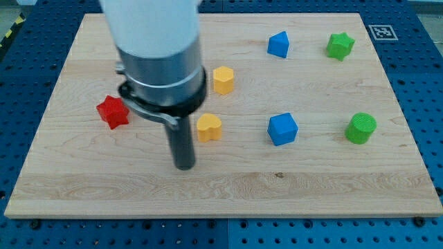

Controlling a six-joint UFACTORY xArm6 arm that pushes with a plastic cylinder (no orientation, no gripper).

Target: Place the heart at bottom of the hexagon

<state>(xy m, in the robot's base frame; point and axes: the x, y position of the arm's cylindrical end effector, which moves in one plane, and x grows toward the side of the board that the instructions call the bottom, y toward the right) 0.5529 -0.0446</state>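
A yellow heart (209, 127) lies on the wooden board (83, 180) just left of centre. A yellow hexagon (223, 79) lies above it, a little to the right, with a gap between them. My tip (184, 166) rests on the board below and left of the heart, close to it but not touching. The arm's grey and white body (158, 55) rises above the tip and hides part of the board behind it.
A red star (113, 112) lies left of the rod. A blue block (282, 128) sits right of the heart, and another blue block (278, 44) at the top. A green star (340, 45) is at top right, a green cylinder (360, 128) at right.
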